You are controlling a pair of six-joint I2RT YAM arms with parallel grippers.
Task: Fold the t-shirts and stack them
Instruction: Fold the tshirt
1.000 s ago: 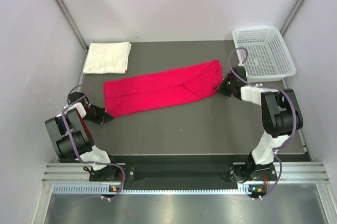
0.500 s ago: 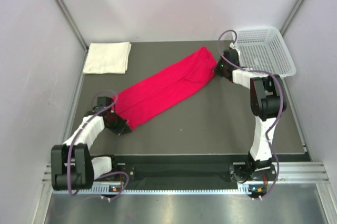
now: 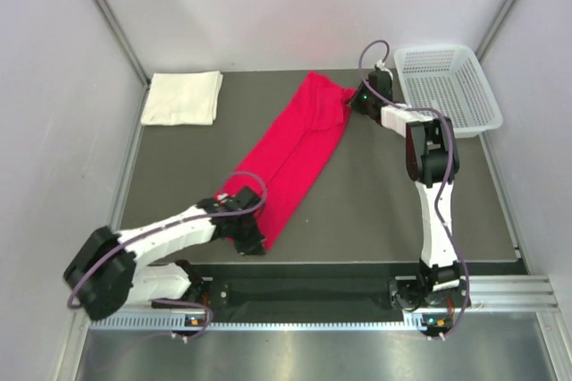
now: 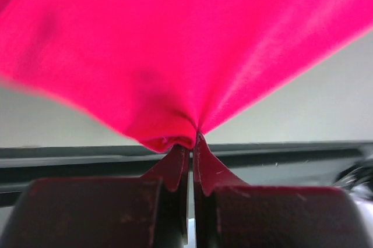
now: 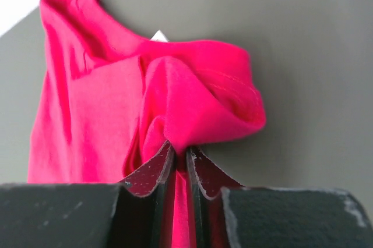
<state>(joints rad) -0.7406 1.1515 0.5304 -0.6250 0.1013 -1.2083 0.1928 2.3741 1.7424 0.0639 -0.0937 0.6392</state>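
Note:
The red t-shirt lies folded into a long strip, running from the table's near centre to the far centre. My left gripper is shut on its near end, and the red cloth bunches between the jaws. My right gripper is shut on its far end, near the basket, with red cloth pinched between the jaws. The cream-white t-shirt lies folded at the far left corner, apart from both grippers.
A white mesh basket stands at the far right corner. The dark table mat ends at a front edge close to my left gripper. Walls close in on both sides.
Both grippers have swung the red shirt from lying crosswise to lying near-to-far: the left end came toward the front centre, the right end went to the far centre.

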